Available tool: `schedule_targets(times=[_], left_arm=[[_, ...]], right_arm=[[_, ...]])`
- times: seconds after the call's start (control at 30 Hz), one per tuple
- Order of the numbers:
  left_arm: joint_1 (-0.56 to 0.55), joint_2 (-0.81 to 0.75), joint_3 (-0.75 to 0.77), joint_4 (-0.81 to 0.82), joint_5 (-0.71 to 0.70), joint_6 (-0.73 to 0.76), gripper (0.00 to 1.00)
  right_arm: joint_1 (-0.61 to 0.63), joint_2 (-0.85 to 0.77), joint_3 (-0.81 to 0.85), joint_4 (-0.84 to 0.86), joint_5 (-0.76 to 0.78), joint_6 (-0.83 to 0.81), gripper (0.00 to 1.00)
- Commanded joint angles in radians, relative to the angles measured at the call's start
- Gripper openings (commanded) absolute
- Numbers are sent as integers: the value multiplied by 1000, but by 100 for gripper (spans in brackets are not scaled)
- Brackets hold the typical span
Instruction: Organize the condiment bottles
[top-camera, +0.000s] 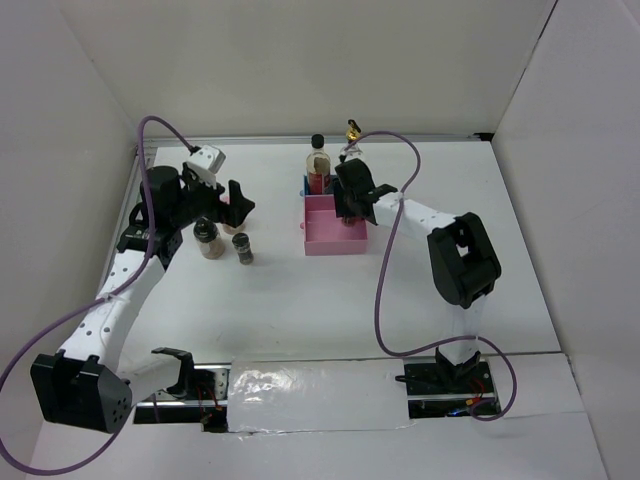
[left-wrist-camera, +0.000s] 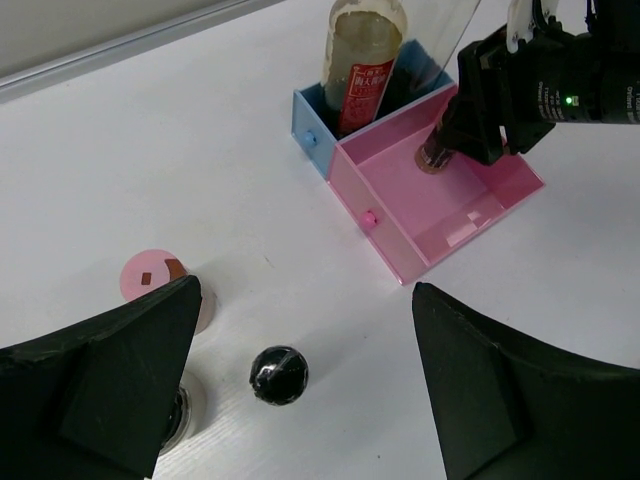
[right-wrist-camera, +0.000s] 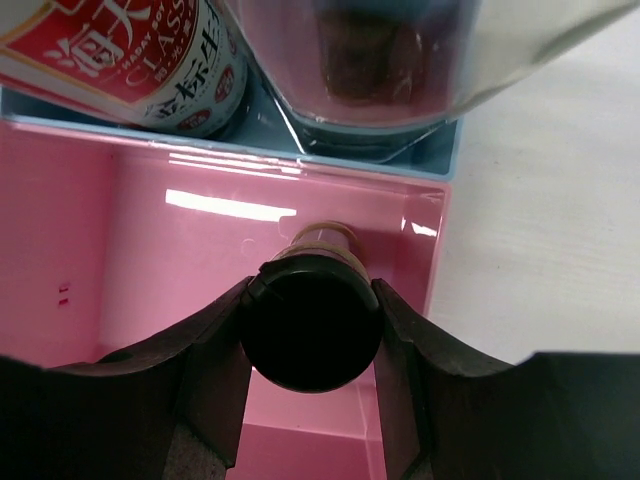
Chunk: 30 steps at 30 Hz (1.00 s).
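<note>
Right gripper (right-wrist-camera: 312, 330) clamps a dark-capped spice jar (right-wrist-camera: 322, 238) tilted, long axis leaning, inside the pink compartment (right-wrist-camera: 130, 250). Just behind, the blue compartment (right-wrist-camera: 445, 160) holds a red-labelled bottle (right-wrist-camera: 130, 60) and a clear bottle (right-wrist-camera: 400, 60). Left gripper (left-wrist-camera: 308, 295), fingers apart, hangs over a pink-capped jar (left-wrist-camera: 150, 275) and a black-capped jar (left-wrist-camera: 278, 375).

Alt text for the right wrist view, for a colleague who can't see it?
The right pincer grips a dark-capped jar by its sides, over the pink tray compartment. Behind, in the blue compartment, stand a red-labelled bottle and a clear bottle.
</note>
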Motion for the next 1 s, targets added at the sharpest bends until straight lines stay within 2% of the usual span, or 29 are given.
schedule_targets(times=[0.0,0.03,0.07,0.17,0.3,0.43,0.57,0.67,0.9,0.97], left_arm=[[7,-18,7,20,37,29,99],[7,-20,7,19,37,29,99],[5,-18,3,16,41,38,99],[7,-21,-2,4,55,94,99],[8,-12,23,-73,126,203,99],[10,14,72,-197,143,308,99],[8,48,124,-362,113,384,99],[4,59,129,-429,90,410,98],[-22,161,144,-521,6,408,94],[-25,181,153,-532,-21,404,94]], right_arm=[[-7,30,27,56,8,14,54],[-7,30,27,56,7,14,54],[-6,29,25,53,7,11,65],[-1,10,19,49,16,9,82],[5,-17,-1,47,22,14,93],[16,-45,-11,39,28,26,100],[25,-76,-8,27,30,26,100],[39,-97,4,15,36,29,100],[57,-169,24,-22,53,43,100],[59,-195,7,-36,66,54,96]])
